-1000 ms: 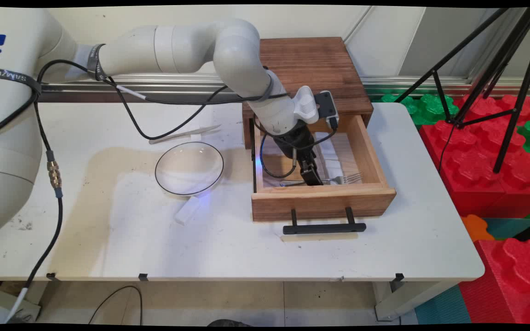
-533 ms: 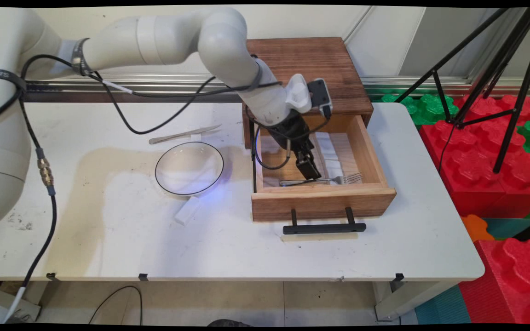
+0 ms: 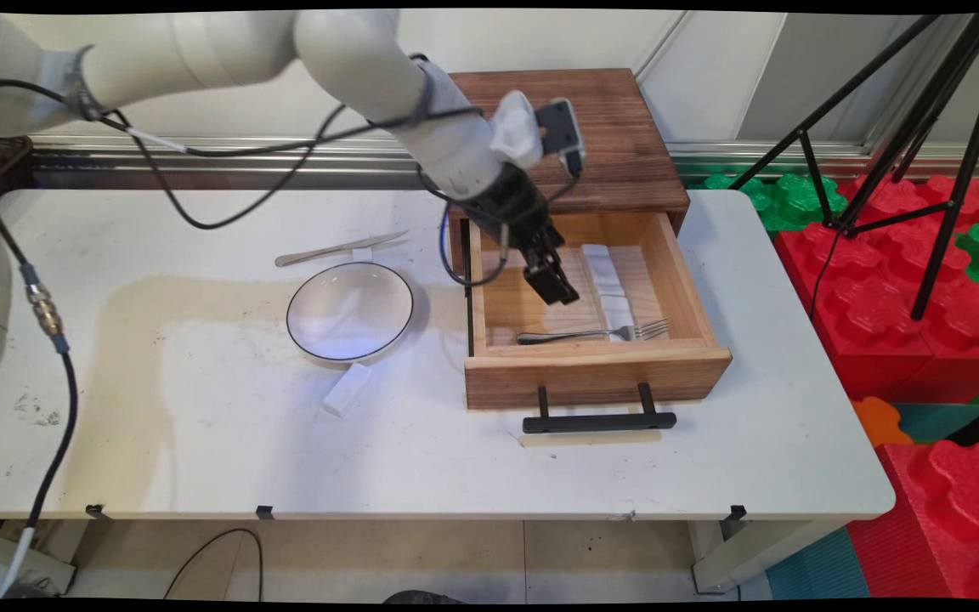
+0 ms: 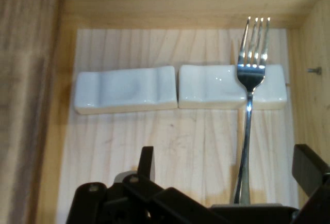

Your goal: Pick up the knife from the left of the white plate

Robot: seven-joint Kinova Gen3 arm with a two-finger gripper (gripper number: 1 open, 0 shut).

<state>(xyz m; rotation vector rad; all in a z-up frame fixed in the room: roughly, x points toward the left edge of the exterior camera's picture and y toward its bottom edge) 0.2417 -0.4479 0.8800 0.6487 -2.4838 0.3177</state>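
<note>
A silver fork [image 3: 591, 333] lies along the front of the open wooden drawer [image 3: 596, 374], its tines resting on a white ceramic rest [image 3: 623, 310]. My gripper [image 3: 559, 289] hangs open above the drawer's middle, clear of the fork and holding nothing. In the hand view the fork [image 4: 250, 105] runs up between my two spread fingers [image 4: 147, 162], with its tines over the right-hand white rest [image 4: 232, 85]. A second white rest [image 4: 126, 90] lies to the left of it on the drawer floor.
The drawer sticks out of a dark wooden cabinet [image 3: 574, 127] and has a black handle [image 3: 598, 421] at its front. A black-rimmed plate [image 3: 349, 310], a knife [image 3: 341, 248] on a small rest and a white block [image 3: 347, 389] lie left of the drawer.
My gripper has risen and drawn back to the upper left, away from the fork. The fork stays lying in the drawer.
</note>
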